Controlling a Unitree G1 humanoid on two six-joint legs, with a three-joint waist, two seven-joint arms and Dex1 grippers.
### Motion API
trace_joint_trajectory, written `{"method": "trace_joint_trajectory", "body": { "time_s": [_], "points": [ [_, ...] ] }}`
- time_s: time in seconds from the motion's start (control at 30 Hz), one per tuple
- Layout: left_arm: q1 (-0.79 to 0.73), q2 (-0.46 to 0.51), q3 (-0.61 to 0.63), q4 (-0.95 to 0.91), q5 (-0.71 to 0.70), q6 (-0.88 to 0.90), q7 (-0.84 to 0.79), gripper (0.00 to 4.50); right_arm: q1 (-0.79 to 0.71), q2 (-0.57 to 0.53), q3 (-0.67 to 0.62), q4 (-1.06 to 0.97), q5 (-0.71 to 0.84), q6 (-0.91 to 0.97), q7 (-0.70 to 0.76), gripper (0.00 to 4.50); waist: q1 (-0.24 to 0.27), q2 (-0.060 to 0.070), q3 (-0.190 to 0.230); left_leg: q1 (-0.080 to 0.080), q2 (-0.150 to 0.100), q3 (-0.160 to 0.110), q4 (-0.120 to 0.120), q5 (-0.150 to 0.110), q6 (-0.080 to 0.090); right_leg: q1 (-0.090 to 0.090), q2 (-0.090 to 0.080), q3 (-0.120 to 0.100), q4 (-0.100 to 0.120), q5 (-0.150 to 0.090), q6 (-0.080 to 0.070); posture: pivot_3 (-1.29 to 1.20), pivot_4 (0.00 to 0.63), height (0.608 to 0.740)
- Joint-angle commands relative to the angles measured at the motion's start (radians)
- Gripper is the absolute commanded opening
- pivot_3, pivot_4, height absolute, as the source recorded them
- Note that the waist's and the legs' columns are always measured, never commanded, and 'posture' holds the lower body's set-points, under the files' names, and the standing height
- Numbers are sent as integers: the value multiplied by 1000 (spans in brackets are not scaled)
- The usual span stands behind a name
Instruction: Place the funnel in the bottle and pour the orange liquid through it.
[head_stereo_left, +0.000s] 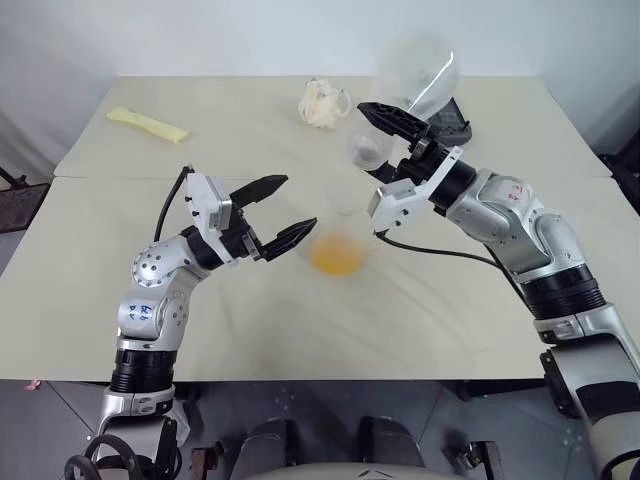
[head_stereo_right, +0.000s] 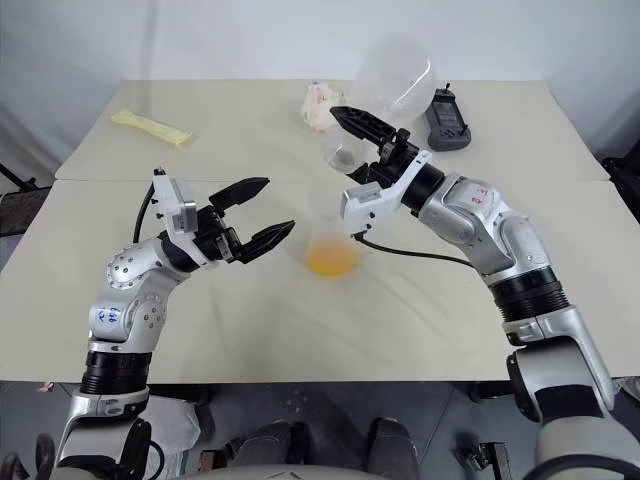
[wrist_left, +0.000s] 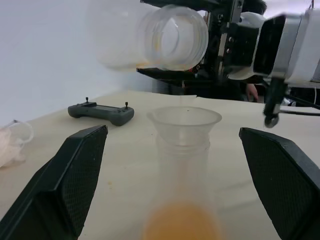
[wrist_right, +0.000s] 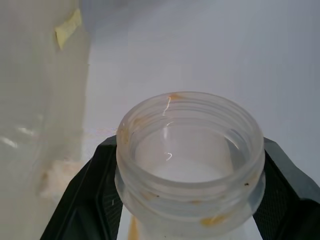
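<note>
**Emptied container tipped above the funnel, bottle holding the orange**

Starting at the left: the left gripper (head_stereo_left: 268, 212) hangs released, its two black ribbed fingers spread wide and pointing toward three o'clock, straddling empty air just short of the bottle (wrist_left: 182, 195). It touches nothing. The bottle stands upright on the pale, matt table (head_stereo_left: 450, 330) just off those fingertips, its long axis vertical, so this arm is the nearer one if the bottle needs steadying.

The bottle is clear, smooth and colourless, widening toward its base, and the orange liquid (head_stereo_left: 336, 258) sits pooled at the bottom as a bright, juice-like puddle. The funnel (wrist_left: 184, 119) is seated in the neck: thin, translucent, with a cup-like mouth facing up.

Moving right, toward about one o'clock from the funnel and higher, the right gripper (head_stereo_left: 385, 118) is clenched round the threaded neck of a large clear container (head_stereo_left: 415, 85). That container is tipped over, its long axis slanting with the open mouth lowest and toward the funnel. Orange smears cling to its rim; it looks close to drained, so I'd judge the pour nearly done.

Further back on the table lie a dark handheld controller (head_stereo_right: 446, 122), a crumpled pale wad (head_stereo_left: 322, 102) and, at ten o'clock, a yellow strip (head_stereo_left: 148, 124).
</note>
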Motion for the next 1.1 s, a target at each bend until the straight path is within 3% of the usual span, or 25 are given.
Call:
{"method": "trace_joint_trajectory", "body": {
  "time_s": [0.03, 0.23, 0.43, 0.57, 0.83, 1.0, 1.1],
  "points": [
    [-9, 5, -4, -15, -2, -3, -4, 4500, 21, 24, -66, -67, 213, 70, 111, 2821, 1, 0, 0, 0, 0, 0, 0, 0, 0, 0, 0, 0, 0, 0, 0, 0, 150, 740],
    [2, 16, 1, -31, -10, 12, -6, 4500, 52, 53, -227, -145, 590, 402, 274, 2821, 3, 0, 0, 0, 0, -2, 1, 0, 0, 1, 0, 0, 1, 0, 0, 0, 150, 740],
    [20, 29, 5, -54, -16, 34, -3, 4500, 80, -47, -481, -4, 846, 865, 340, 2821, 18, 0, 0, 0, -2, -4, 2, 0, 1, 2, -1, 0, 2, 0, 0, 0, 150, 740],
    [23, 31, 4, -60, -18, 40, 0, 4500, 112, -84, -581, 109, 881, 925, 328, 2821, 21, 0, 0, 0, -1, -3, 1, 0, 0, 2, 0, 0, 1, 0, 0, 0, 150, 740],
    [26, 35, 9, -78, -20, 60, 5, 4500, 157, -112, -652, 243, 918, 926, 351, 2821, 24, 0, 0, 0, -1, 0, 0, 0, 0, 1, 1, 1, -1, 0, 0, 0, 150, 740],
    [29, 42, 15, -85, -23, 74, 2, 4500, 174, -104, -691, 229, 977, 948, 378, 4442, 29, 0, 0, 0, -1, 0, 1, 0, 0, 1, 0, 1, -1, 0, 0, 0, 150, 740],
    [25, 47, 19, -84, -24, 80, -1, 4500, 175, -108, -721, 203, 1015, 946, 385, 4479, 27, 0, 0, 0, -1, 0, 1, 0, 1, 1, 0, 1, -1, 0, 0, 0, 150, 740]
  ]
}}
